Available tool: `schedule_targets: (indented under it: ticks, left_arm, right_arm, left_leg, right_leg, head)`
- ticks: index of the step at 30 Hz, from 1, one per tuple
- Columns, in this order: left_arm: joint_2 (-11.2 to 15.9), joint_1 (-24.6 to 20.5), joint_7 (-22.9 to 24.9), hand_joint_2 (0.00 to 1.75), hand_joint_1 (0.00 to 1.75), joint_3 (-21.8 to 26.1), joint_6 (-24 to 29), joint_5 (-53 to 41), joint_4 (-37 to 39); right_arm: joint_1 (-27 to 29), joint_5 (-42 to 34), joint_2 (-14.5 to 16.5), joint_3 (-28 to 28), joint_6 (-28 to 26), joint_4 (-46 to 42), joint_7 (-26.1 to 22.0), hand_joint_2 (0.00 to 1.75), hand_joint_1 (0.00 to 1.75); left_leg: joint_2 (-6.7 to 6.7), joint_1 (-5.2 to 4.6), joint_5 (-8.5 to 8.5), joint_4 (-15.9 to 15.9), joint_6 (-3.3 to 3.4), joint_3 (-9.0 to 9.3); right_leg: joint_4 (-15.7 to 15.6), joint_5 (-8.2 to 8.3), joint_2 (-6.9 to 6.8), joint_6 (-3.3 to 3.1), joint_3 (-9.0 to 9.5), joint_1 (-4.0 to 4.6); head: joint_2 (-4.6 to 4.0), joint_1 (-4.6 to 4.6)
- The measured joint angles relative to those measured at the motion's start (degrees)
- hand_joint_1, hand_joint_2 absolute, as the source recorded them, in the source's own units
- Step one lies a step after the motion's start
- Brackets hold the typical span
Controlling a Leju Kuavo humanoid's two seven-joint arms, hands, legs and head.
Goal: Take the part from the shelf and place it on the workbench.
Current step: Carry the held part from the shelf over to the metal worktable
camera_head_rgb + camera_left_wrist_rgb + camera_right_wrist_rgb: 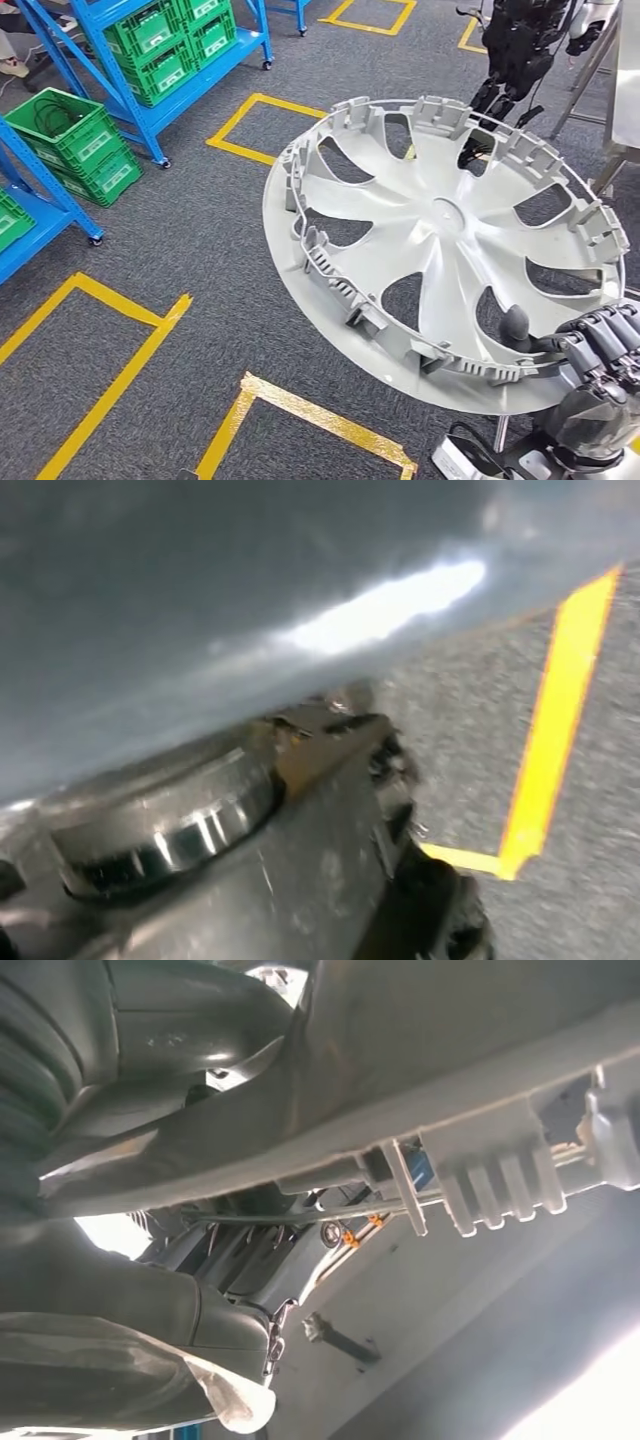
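Observation:
The part is a large grey wheel cover (445,240) with curved spokes and clips around its rim, carried tilted above the carpet with its inner face up. My right hand (596,350) grips its near right rim: dark fingers lie over the edge and the thumb (515,322) lies on the inner face. In the right wrist view the wheel cover (468,1080) with its ribbed clips passes close over the grey thumb (128,1310). The left wrist view is blurred, with a pale grey surface (189,610) above dark machinery.
Blue shelves (189,85) with green crates (155,45) stand at the upper left, and more crates (75,140) sit on the floor. Yellow tape squares (249,125) mark the grey carpet. A dark robot (517,50) stands at the top right beside a metal frame (615,110).

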Motion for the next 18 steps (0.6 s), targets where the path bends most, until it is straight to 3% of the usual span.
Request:
schedule_targets:
  ticks: [2, 4, 6, 7, 8, 10, 12, 14, 16, 18]
  left_arm:
    - [-0.01, 0.03, 2.60, 0.00, 0.00, 0.00, -0.47, -0.06, 0.02]
    - [0.21, 0.29, 6.68, 0.00, 0.00, 0.00, -1.18, 0.10, 0.17]
    - [0.65, 0.72, 11.08, 0.00, 0.00, 0.01, -1.71, 0.74, 0.38]
    - [0.90, 0.94, 12.57, 0.00, 0.00, 0.05, -1.76, 1.15, 0.45]
    - [1.12, 1.11, 13.73, 0.00, 0.00, 0.12, -1.70, 1.47, 0.49]
    - [1.63, 1.26, 15.40, 0.00, 0.00, 0.29, -1.53, 2.08, 0.58]
    - [2.00, 1.29, 16.61, 0.00, 0.00, 0.42, -1.43, 2.52, 0.67]
    - [2.13, 1.32, 17.14, 0.00, 0.00, 0.48, -1.38, 2.74, 0.70]
    - [2.17, 1.34, 17.36, 0.00, 0.00, 0.55, -1.37, 2.82, 0.70]
    - [2.16, 1.45, 17.44, 0.00, 0.00, 0.60, -1.38, 2.83, 0.70]
  right_arm:
    - [-0.15, -0.13, -0.06, 0.03, 0.00, 0.08, 0.00, 1.75, 1.75]
    - [-0.56, -0.22, -0.14, 0.11, 0.00, 0.30, 0.00, 1.75, 1.75]
    - [-0.84, -0.07, -0.19, 0.23, 0.00, 0.62, 0.01, 1.75, 1.75]
    - [-0.90, 0.06, -0.19, 0.30, 0.00, 0.81, 0.01, 1.75, 1.75]
    - [-0.93, 0.16, -0.20, 0.37, 0.00, 1.01, 0.01, 1.75, 1.75]
    - [-1.11, 0.15, -0.20, 0.56, 0.00, 1.34, 0.01, 1.75, 1.75]
    - [-1.33, -0.04, -0.21, 0.84, 0.00, 1.58, 0.01, 1.75, 1.75]
    - [-1.42, -0.19, -0.22, 1.03, 0.00, 1.76, 0.01, 1.75, 1.75]
    - [-1.48, -0.24, -0.22, 1.16, 0.00, 1.84, 0.01, 1.75, 1.75]
    - [-1.68, -0.27, -0.22, 1.35, 0.00, 1.90, 0.01, 1.75, 1.75]
  left_leg:
    - [1.31, 0.24, 0.80, -1.37, -0.22, 0.45]
    - [2.74, 0.22, 1.02, -1.68, -0.20, 0.49]
    - [4.35, 0.17, 0.97, -1.55, -0.24, 0.37]
    - [5.08, 0.21, 0.89, -1.44, -0.35, 0.33]
    - [5.73, 0.30, 0.77, -1.25, -0.55, 0.29]
    - [6.72, 0.27, 0.21, -0.41, -1.32, 0.14]
    - [7.35, 0.05, -0.37, 0.55, -2.09, -0.01]
    - [8.02, 0.08, -0.55, 0.90, -2.49, 0.05]
    - [7.14, 0.43, -1.58, 1.81, -2.98, -0.20]
    - [4.66, 0.70, -4.96, 6.55, -3.44, -2.12]
  right_leg:
    - [2.57, -1.79, -2.37, 0.32, -1.52, 0.27]
    - [9.27, -5.49, -5.06, 0.62, -4.62, 0.30]
    - [14.55, -7.37, -5.85, 1.12, -6.80, 0.11]
    - [14.42, -6.85, -6.12, 1.35, -6.47, -0.03]
    - [11.99, -5.44, -6.56, 1.57, -4.88, -0.22]
    - [4.54, -3.00, -8.58, 1.83, -0.38, -0.44]
    - [0.86, -2.59, -9.70, 1.10, 1.99, -0.35]
    - [1.00, -2.64, -8.82, -0.05, 1.95, -0.17]
    - [0.96, -2.36, -7.87, -0.81, 1.68, -0.16]
    - [0.89, -2.03, -6.89, -1.41, 1.38, -0.18]
  head:
    - [-0.01, 0.23]
    - [-0.01, 0.44]
    - [-0.01, 0.46]
    - [-0.01, 0.47]
    - [-0.01, 0.47]
    - [-0.01, 0.51]
    - [-0.01, 0.44]
    - [0.00, 0.25]
    - [-0.01, 0.13]
    - [-0.01, 0.04]
